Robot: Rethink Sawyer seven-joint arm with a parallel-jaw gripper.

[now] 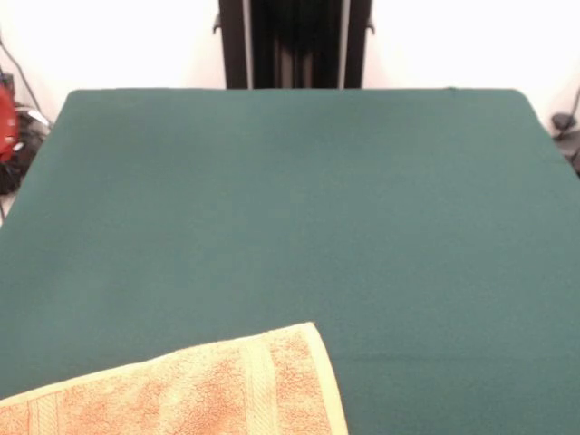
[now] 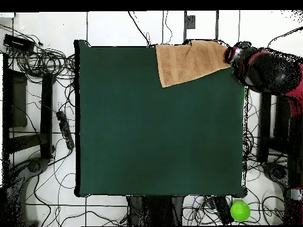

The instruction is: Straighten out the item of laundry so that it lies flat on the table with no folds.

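Observation:
The orange-tan towel (image 1: 208, 390) lies on the dark green table (image 1: 290, 208) at the front view's bottom left, cut off by the picture's edge. A woven border band runs near its right end. In the overhead view the towel (image 2: 189, 62) sits tilted at the table's (image 2: 160, 130) top edge, right of the middle, looking flat. The red and black arm hangs beside the table's right side, and its gripper end (image 2: 235, 57) is next to the towel's right corner. I cannot tell whether it touches the towel. The white tag is not visible.
The robot's black pedestal (image 1: 294, 43) stands behind the table's far edge. A red part of the arm (image 1: 5, 118) shows at the front view's left edge. Cables (image 2: 47, 106) and a green ball (image 2: 239, 211) lie on the floor around the table.

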